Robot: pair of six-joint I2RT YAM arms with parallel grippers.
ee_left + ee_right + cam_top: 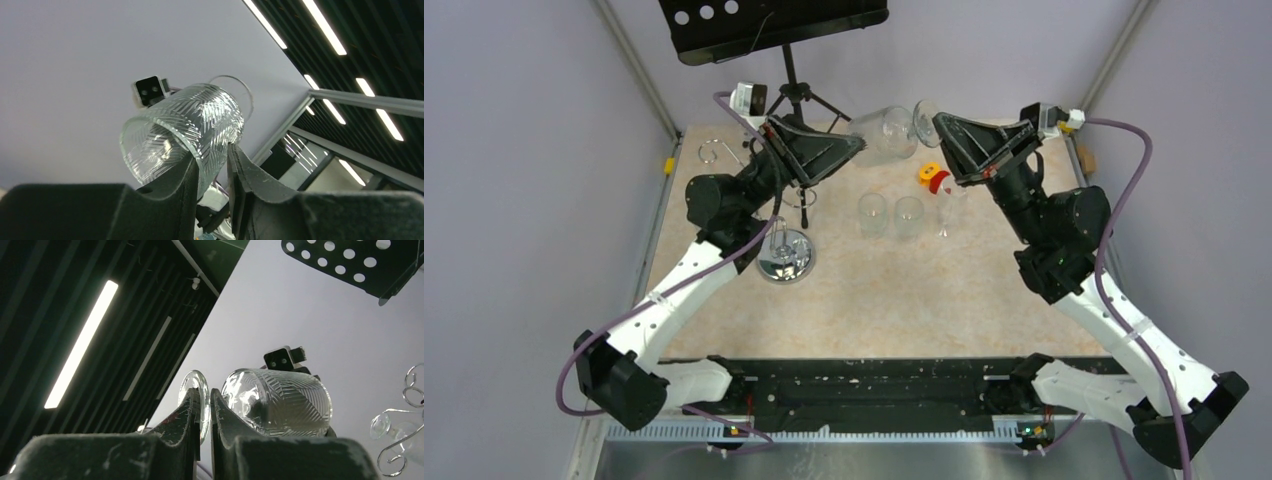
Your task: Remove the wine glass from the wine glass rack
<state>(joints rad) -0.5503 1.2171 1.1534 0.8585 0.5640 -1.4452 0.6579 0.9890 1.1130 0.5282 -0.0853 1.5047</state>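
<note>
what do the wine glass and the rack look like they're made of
The wine glass looks like clear pressed glass: see-through, with a herringbone relief on the bowl catching light. The wine glass rack looks like chromed metal wire: mirror-bright round base, thin shiny loops; polished steel is possible too.

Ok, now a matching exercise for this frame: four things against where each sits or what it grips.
Things: 1 left gripper; 2 right gripper; 3 wine glass rack; 4 music stand.
States: A standing on the table, left side; B pinching the foot of the wine glass; C on the table, toward its far edge; D closing on the wine glass at its bowl rim.
Pairs: 1-D; 2-B; 3-A; 4-C.
</note>
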